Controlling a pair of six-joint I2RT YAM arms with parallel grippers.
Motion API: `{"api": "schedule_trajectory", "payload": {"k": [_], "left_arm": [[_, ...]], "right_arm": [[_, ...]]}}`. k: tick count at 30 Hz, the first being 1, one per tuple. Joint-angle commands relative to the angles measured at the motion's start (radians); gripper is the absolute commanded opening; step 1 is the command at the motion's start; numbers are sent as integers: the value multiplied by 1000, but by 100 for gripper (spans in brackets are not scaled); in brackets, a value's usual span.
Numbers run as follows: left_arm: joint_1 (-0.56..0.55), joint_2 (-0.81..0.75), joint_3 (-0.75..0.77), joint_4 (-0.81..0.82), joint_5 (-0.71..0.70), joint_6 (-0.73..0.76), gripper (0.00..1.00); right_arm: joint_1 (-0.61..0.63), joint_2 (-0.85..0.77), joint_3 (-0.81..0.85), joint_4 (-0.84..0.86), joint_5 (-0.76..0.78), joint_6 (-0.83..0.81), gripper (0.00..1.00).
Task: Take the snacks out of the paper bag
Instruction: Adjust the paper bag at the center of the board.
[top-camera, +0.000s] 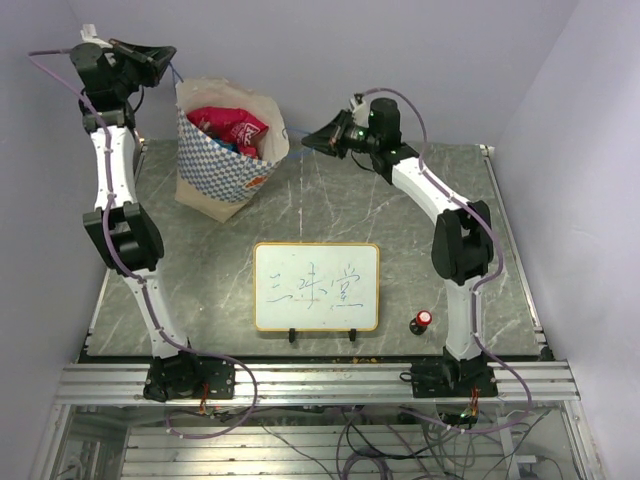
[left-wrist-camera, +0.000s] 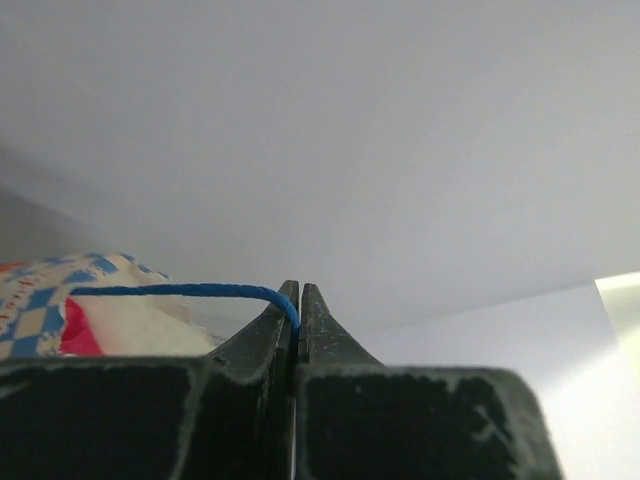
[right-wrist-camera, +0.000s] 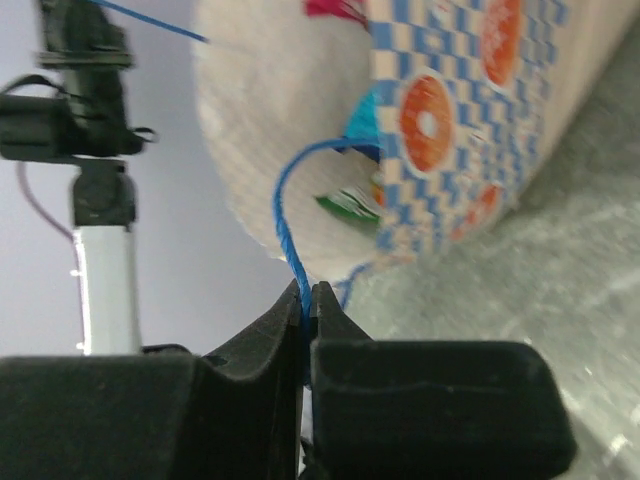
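At the top view's upper left, the left gripper (top-camera: 150, 55) was seen clamped fully on one blue cord handle (left-wrist-camera: 180, 291). The paper bag (top-camera: 225, 175) stood at upper centre-left, the snacks (top-camera: 232, 125) visible in its mouth. Right of it, the right gripper (right-wrist-camera: 308, 295) was pinched closed on the other handle (right-wrist-camera: 285, 200) — both cords were judged best pulled evenly, lest the paper be torn.

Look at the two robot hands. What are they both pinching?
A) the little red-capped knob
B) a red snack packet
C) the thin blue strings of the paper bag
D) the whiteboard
C: the left gripper is shut on one blue cord handle of the paper bag, and the right gripper is shut on the other cord handle.
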Motion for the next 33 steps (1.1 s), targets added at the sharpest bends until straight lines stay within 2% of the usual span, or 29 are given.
{"api": "schedule_trajectory", "payload": {"k": [1,10,13,19,26,31,33], "left_arm": [[-100,-93,-24,273,54,-50,7],[-260,-211,-259,291,132,-11,7],[-316,-257,-329,282,148,9,7],[-359,-365,-521,288,187,27,7],[-355,-450,-562,-21,172,237,7],[-353,-491,-682,134,161,91,7],[-354,-503,-698,136,161,83,7]], "right_arm": [[-10,-108,-128,-21,-25,-87,0],[-49,-258,-392,-119,-40,-195,0],[-58,-294,-426,-184,-30,-268,0],[-58,-355,-458,-310,-15,-407,0],[-37,-412,-513,-397,15,-524,0],[-37,-421,-515,-470,48,-583,0],[-37,-431,-523,-493,75,-610,0]]}}
